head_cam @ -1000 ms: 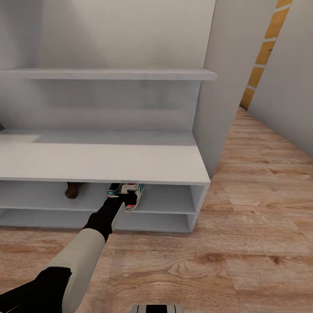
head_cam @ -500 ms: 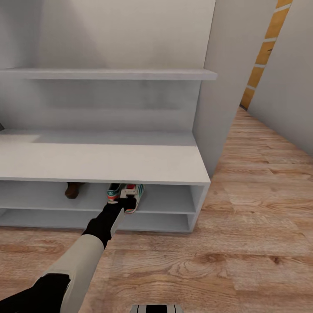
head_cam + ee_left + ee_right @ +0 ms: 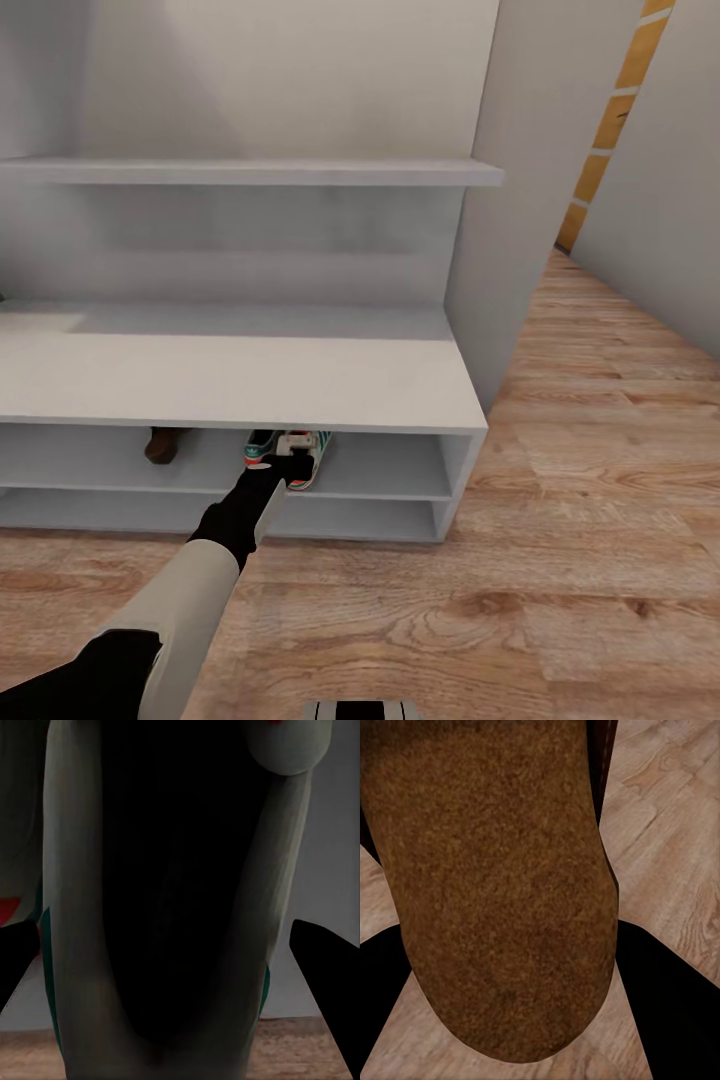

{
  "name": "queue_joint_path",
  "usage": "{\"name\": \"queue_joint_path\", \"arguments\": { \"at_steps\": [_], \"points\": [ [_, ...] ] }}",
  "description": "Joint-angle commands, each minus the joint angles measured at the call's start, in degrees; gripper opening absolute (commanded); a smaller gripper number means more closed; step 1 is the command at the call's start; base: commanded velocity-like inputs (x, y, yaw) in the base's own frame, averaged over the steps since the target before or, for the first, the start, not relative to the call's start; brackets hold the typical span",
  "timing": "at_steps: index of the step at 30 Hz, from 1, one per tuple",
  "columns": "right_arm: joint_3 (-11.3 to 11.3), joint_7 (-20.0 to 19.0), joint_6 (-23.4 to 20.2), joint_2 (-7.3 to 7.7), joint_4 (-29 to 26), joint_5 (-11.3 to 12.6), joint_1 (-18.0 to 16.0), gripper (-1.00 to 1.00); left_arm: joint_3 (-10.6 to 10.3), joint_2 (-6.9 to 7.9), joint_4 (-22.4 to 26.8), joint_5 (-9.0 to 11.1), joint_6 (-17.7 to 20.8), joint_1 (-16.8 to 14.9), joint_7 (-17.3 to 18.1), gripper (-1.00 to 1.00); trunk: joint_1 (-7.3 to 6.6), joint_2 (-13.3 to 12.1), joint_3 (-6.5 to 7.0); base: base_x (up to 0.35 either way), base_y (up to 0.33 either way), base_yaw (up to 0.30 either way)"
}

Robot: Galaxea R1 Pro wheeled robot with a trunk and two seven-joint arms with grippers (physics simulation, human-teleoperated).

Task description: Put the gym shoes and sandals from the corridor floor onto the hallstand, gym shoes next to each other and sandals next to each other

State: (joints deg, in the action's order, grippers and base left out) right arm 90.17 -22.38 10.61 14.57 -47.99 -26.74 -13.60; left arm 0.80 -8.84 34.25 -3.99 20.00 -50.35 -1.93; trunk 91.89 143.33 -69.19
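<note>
The pale grey hallstand (image 3: 240,380) stands against the wall on the corridor floor (image 3: 560,560). In its upper shelf slot sit the two gym shoes (image 3: 300,448), side by side, white with green and orange-red. My left gripper (image 3: 283,464) reaches into that slot. In the left wrist view my left gripper (image 3: 165,924) is open, its black fingers (image 3: 322,960) astride one gym shoe (image 3: 82,945). A dark brown sandal (image 3: 165,443) lies further left in the same slot. My right gripper (image 3: 510,926) is shut on the other sandal (image 3: 495,870), held above the floor planks.
A long floating shelf (image 3: 250,170) hangs above the bench top. A grey wall panel (image 3: 530,200) rises at the rack's right end. Wood floor stretches to the right and in front, with an orange-striped wall strip (image 3: 610,120) further back.
The left arm still reaches into the slot while the gym shoes stay on the shelf. The head view has shifted slightly.
</note>
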Motion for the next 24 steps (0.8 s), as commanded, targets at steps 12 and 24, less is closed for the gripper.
{"name": "queue_joint_path", "arguments": {
  "at_steps": [12,24],
  "points": [
    [0.4,-0.4,0.4,0.02,0.0,-0.6,-0.1,-1.00,0.2,0.05,0.1,-0.4,0.3,0.0,-0.1,-1.00,-0.01,0.0,-0.04,0.081,0.000,0.000],
    [0.3,-0.4,0.4,0.02,0.0,-0.7,-0.1,-1.00,0.1,0.03,0.1,-0.4,0.2,0.0,0.0,-1.00,-0.01,0.0,-0.04,0.042,0.000,0.000]
  ]
}}
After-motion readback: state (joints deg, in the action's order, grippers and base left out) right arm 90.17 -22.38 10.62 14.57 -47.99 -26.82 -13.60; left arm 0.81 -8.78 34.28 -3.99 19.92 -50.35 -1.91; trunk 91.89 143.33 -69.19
